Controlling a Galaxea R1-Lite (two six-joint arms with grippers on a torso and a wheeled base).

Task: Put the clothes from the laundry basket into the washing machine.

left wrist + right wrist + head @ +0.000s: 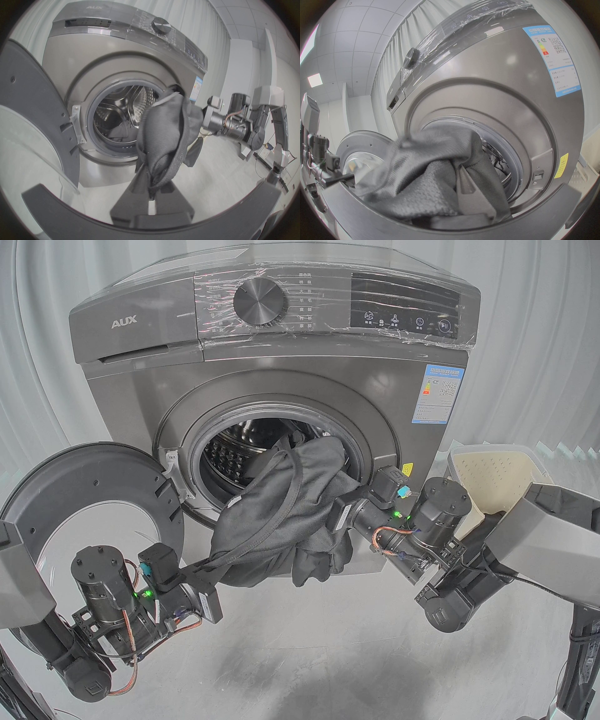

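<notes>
Head view, left to right: we've got the door (81,490) hanging open at lower left. The left gripper (209,570) is pinched tight on the garment (281,509), which hangs mid-frame, half out of the washer (125,396) mouth. The right gripper (340,515) is clamped on its other side, with the basket (494,477) at right.

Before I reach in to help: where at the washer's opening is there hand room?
Free: upper left of the drum opening, between door seal and dark garment; floor below. Crowded: its lower half, where left gripper and right gripper hold the garment.
</notes>
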